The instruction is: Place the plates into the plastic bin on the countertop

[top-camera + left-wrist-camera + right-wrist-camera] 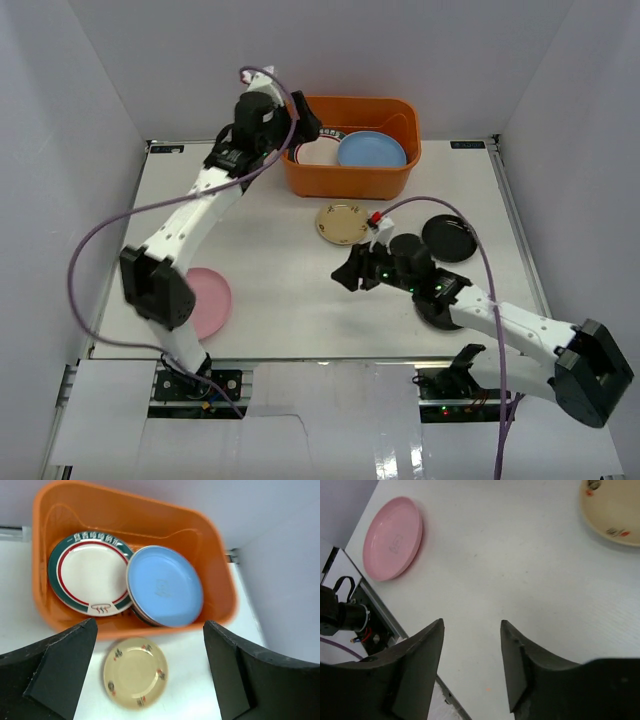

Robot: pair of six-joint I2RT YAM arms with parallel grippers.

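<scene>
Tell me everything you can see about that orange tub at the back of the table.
The orange tub looks like glossy plastic: rectangular, rounded corners, a rolled rim and sloping walls. It stands upright on the table, at its far edge. Inside lie a white plate with a green and red rim and a light blue plate overlapping it. The open left gripper hangs above it.

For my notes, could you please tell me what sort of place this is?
Probably a robot test booth: white walls enclose a white tabletop, a left arm and right arm stand at its near edge, and plates lie in an orange bin.
</scene>
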